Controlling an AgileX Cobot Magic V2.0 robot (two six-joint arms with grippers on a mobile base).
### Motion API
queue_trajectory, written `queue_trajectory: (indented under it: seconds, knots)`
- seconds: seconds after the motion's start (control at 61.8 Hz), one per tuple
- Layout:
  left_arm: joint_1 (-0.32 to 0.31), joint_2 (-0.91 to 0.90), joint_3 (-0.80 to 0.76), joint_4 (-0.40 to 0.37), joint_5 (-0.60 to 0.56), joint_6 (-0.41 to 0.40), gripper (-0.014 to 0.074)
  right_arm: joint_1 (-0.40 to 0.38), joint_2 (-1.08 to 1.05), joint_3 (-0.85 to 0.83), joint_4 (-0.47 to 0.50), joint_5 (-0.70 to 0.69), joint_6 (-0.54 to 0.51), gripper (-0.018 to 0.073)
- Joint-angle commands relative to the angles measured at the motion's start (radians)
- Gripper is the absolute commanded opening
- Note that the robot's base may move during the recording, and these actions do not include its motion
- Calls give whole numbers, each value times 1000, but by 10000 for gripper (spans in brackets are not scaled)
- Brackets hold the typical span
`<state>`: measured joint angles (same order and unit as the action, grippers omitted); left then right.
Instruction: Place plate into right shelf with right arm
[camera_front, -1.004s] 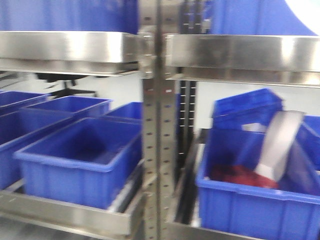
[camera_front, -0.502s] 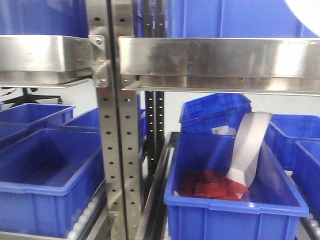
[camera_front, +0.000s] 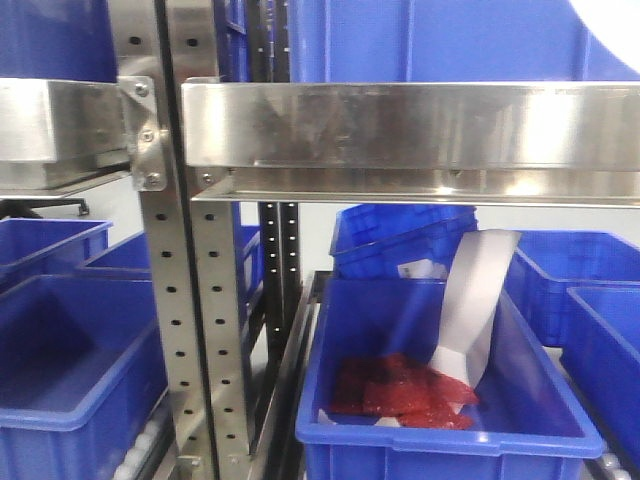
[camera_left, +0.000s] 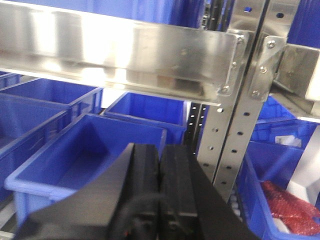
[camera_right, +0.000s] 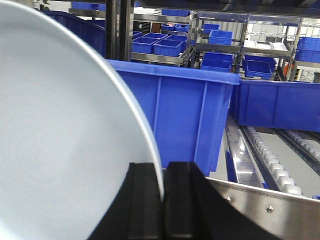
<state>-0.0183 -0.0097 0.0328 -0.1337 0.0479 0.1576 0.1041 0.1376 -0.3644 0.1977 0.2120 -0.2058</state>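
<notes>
The front view has slid sideways across the rack over the last second; the perforated post (camera_front: 180, 300) that stood mid-frame now sits far to the left, and the bin of red packets (camera_front: 400, 385) with its bent white sheet (camera_front: 475, 300) has drifted towards the centre; I read that as the base lining up with the right shelf (camera_front: 420, 125), though the plate is not yet in.

Right gripper (camera_right: 162, 185): fingers pinched on the rim of the plate (camera_right: 65, 140), which stands on edge and fills the space to the gripper's left; in the front view only a white sliver of the plate shows in the top corner, above the steel rail.

Just ahead of that gripper stands a tall blue bin (camera_right: 190, 115); below and to its right run a steel rail (camera_right: 260, 200) and a lane of rollers (camera_right: 270, 165); that open lane looks like the likely landing place, so the arm would have to clear the bin wall first.

Left gripper (camera_left: 160, 170): fingers pressed together on nothing, with an empty bin (camera_left: 85, 150) ahead of it.
</notes>
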Motion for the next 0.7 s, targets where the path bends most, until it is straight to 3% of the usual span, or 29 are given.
queue_trajectory:
  seconds: [0.0,0.68]
  knots:
    - [-2,-10,10,-8,-90,-7,-128,-8,8,-27,8,-93,-2,55]
    - [-2,-10,10,-8,-90,-7,-128,-8,24,-28,9,-93,-2,55]
